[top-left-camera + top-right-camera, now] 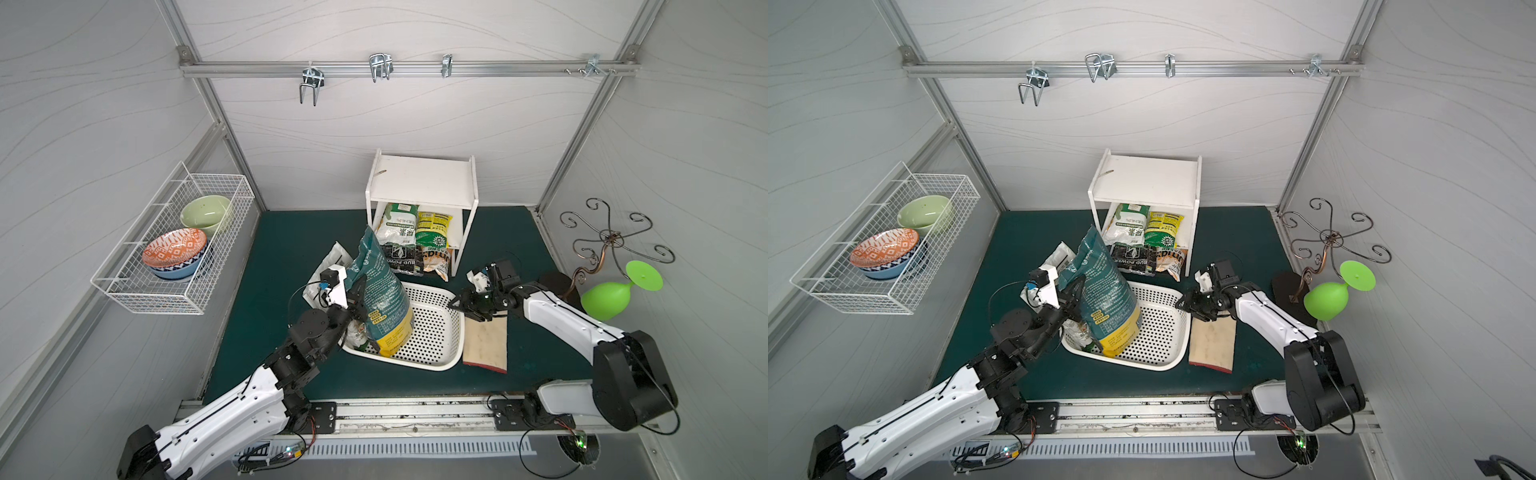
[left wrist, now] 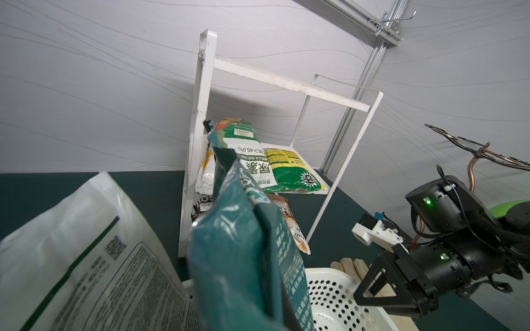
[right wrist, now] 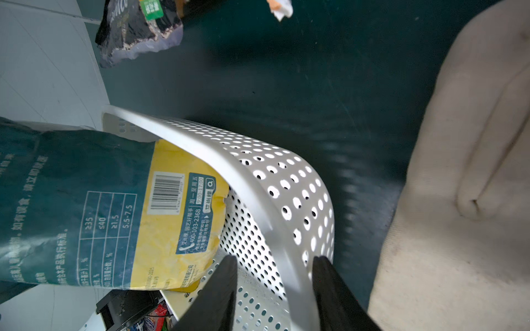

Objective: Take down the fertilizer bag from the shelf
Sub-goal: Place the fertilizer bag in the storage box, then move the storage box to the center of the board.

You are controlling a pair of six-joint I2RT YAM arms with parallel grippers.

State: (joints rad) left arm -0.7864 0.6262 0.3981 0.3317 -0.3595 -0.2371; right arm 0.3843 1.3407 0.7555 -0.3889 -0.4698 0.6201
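- Dark green tabletop (image 1: 291, 232), white panel walls.
- Left gripper (image 1: 358, 296) clenched on the teal fertilizer bag (image 1: 380, 291), upright in the perforated basket (image 1: 436, 332), near the shelf (image 1: 419, 178).
- Right gripper (image 3: 274, 289) straddles the basket wall, jaws apart.

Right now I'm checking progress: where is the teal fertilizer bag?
In both top views the teal fertilizer bag stands off the shelf, its yellow bottom in the perforated basket, gripped by the left gripper.
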